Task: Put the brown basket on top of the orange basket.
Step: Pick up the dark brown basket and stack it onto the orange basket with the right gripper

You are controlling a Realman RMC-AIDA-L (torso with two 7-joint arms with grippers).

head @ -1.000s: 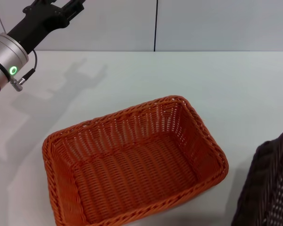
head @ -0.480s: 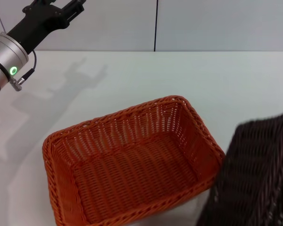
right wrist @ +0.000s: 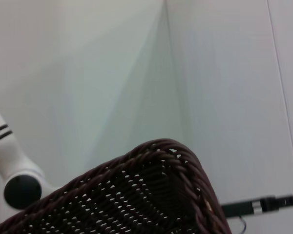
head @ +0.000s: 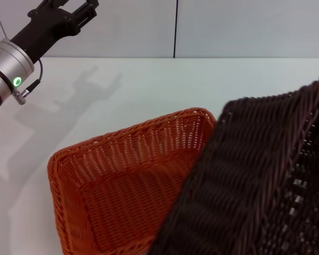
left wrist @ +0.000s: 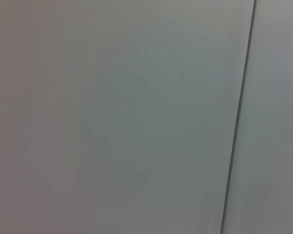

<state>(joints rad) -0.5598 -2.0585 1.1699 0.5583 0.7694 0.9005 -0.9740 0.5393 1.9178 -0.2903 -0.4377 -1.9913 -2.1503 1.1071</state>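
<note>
Risk at this stage lies in the tilt: the brown basket (head: 260, 180) hangs in the air on the robot's right, steeply canted, its outer wall turned toward the head camera and its lower edge overlapping the right end of the orange basket (head: 122, 186). If it comes down at this angle, one corner is likely to catch the orange rim or drop inside it, wedging the two or shoving the lower one across the table (head: 149, 90). A loose hold on a single rim could also let it swing or slip.

Orientation: the brown basket's mouth faces to the right and partly toward the head camera; the right wrist view looks into its openwork corner. Its long axis cannot be read with certainty, since much of it runs out of view. The orange basket sits flat, mouth up, long axis running diagonally from near left to far right.

Right claw is closed on the brown basket's rim. Left gripper (head: 77, 8) is parked high at far left, fingers apart, holding nothing.
</note>
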